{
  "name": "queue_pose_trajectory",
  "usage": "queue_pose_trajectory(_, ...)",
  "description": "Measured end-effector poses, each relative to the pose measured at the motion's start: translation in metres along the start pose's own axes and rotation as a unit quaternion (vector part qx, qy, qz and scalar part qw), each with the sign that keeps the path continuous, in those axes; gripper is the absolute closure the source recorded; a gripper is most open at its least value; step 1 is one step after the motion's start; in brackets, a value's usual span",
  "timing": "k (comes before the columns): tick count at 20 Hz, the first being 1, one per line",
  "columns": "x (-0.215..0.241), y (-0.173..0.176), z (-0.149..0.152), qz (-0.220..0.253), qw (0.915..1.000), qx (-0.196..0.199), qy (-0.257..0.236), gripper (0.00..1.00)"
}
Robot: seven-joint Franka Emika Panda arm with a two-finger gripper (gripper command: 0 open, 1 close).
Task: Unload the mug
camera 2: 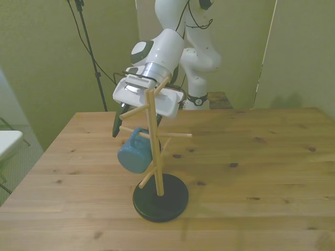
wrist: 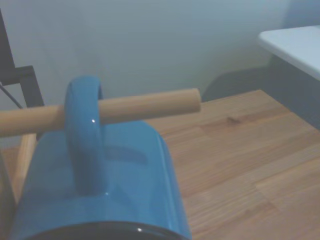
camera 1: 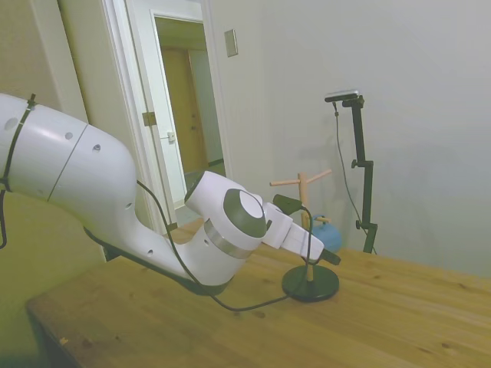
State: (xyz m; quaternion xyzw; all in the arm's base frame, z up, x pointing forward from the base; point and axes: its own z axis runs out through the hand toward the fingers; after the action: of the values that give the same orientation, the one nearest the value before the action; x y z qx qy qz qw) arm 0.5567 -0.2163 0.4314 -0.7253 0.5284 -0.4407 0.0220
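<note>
A small light-blue mug (camera 2: 133, 152) hangs by its loop handle on a lower peg of a wooden mug tree (camera 2: 153, 137) with a round black base (camera 2: 160, 197). From the side the mug (camera 1: 330, 234) shows just past the tree's post. The wrist view is close on the mug (wrist: 100, 190), with its handle (wrist: 84, 125) looped over the peg (wrist: 145, 106). My gripper (camera 2: 137, 123) is open, one dark finger on each side of the post, just above the mug. In the side view the gripper (camera 1: 313, 230) reaches the tree from the left and holds nothing.
The tree stands near the middle of the wooden table (camera 2: 251, 157), and its upper pegs (camera 2: 135, 111) stick out around my hand. A white surface (camera 2: 8, 144) stands off the table at the front view's left. A black cable (camera 1: 230, 303) hangs from my arm.
</note>
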Motion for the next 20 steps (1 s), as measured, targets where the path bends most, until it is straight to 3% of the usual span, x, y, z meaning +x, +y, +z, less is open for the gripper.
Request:
queue_pose_trajectory(6,0.002,-0.007,0.011,0.001,1.0,0.0,0.001,0.0)
queue_pose_trajectory(7,0.002,-0.007,0.013,0.001,1.0,0.0,0.001,1.0)
queue_pose_trajectory(20,0.003,-0.012,0.02,0.002,1.0,0.004,-0.001,1.0)
